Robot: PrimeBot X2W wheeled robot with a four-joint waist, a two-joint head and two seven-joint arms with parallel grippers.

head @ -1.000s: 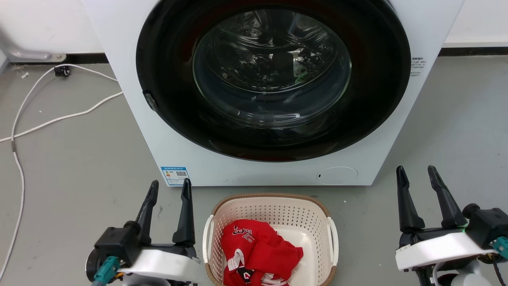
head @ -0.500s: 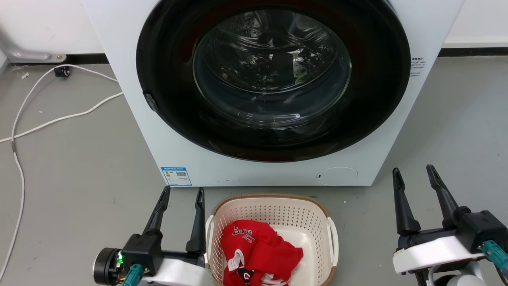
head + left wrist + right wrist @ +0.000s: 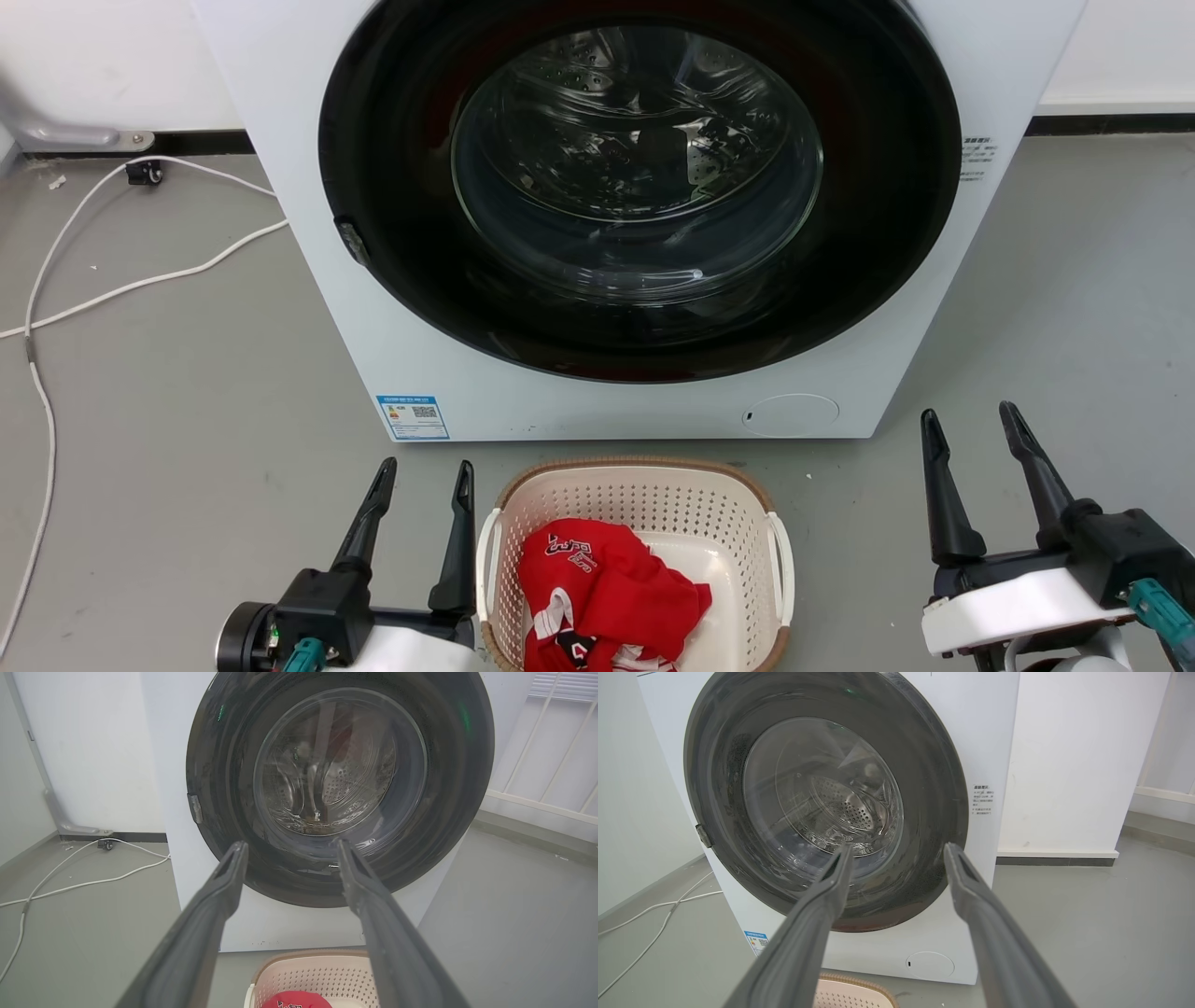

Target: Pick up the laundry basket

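Note:
The laundry basket (image 3: 644, 493), cream-white with perforated walls and a brown rim, stands on the floor just in front of the washer, holding a red garment (image 3: 597, 593). Its far rim also shows at the bottom of the left wrist view (image 3: 308, 970) and the right wrist view (image 3: 852, 991). My left gripper (image 3: 425, 471) is open, its right finger close beside the basket's left white handle (image 3: 484, 569). My right gripper (image 3: 966, 418) is open, well off to the right of the basket and apart from its right handle (image 3: 782, 569). Neither holds anything.
A white front-loading washer (image 3: 635, 215) with a closed dark round door rises right behind the basket. White cables (image 3: 112, 280) trail over the grey floor at the left. A white wall with a dark skirting runs behind.
My left gripper has moved right, up against the basket's left side, and a little lower in view. The right gripper has dropped slightly. The basket has not moved.

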